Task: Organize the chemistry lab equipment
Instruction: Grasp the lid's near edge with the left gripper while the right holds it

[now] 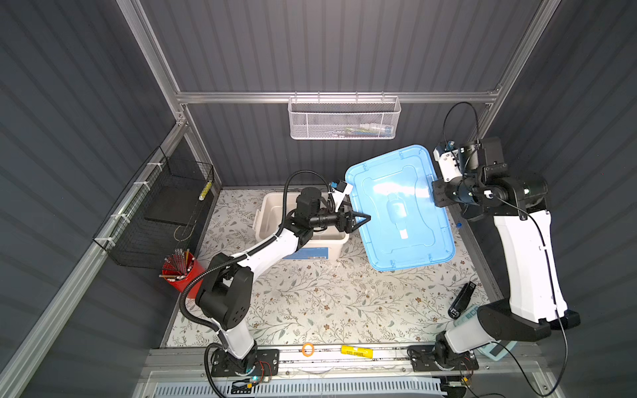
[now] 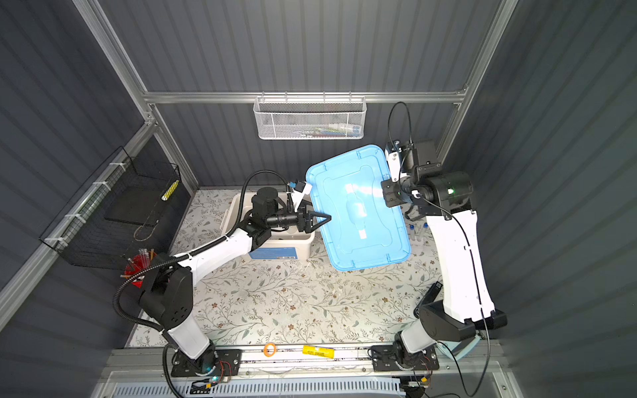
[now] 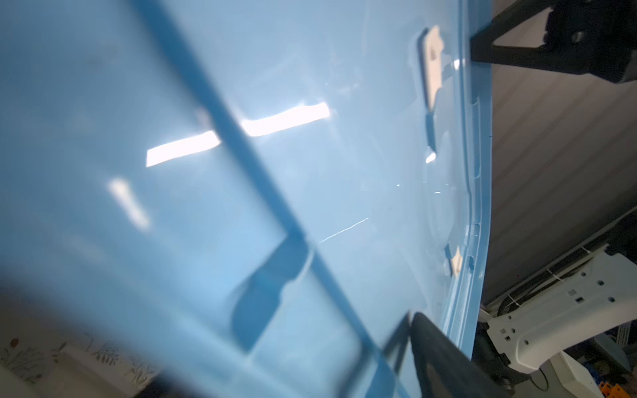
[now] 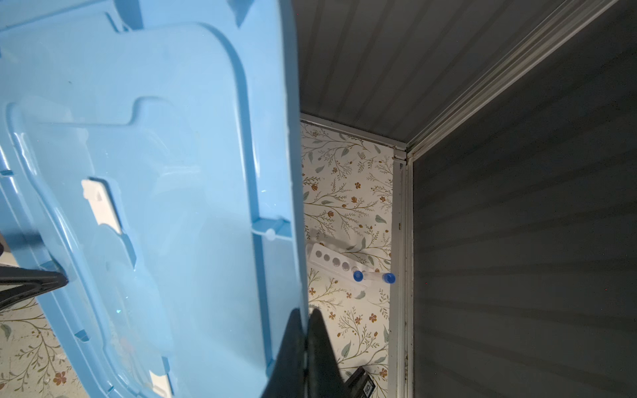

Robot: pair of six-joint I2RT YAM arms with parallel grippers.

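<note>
A large pale blue lid (image 1: 396, 206) (image 2: 358, 206) hangs tilted above the back of the table. My right gripper (image 4: 306, 320) (image 1: 435, 193) is shut on its right rim. My left gripper (image 1: 368, 217) (image 2: 329, 217) is open at the lid's left rim, which runs between its jaws; only one finger (image 3: 437, 341) shows in the left wrist view. Below my left arm stands an uncovered white bin (image 1: 272, 210), its contents mostly hidden. A white holed rack (image 4: 331, 259) with two blue-capped tubes (image 4: 358, 275) lies by the right wall.
A red cup of sticks (image 1: 179, 268) stands at the left edge under a black wire basket (image 1: 162, 210). A white mesh basket (image 1: 344, 119) hangs on the back wall. A black device (image 1: 462, 299) and a pale blue calculator (image 1: 496, 351) lie near the right arm's base.
</note>
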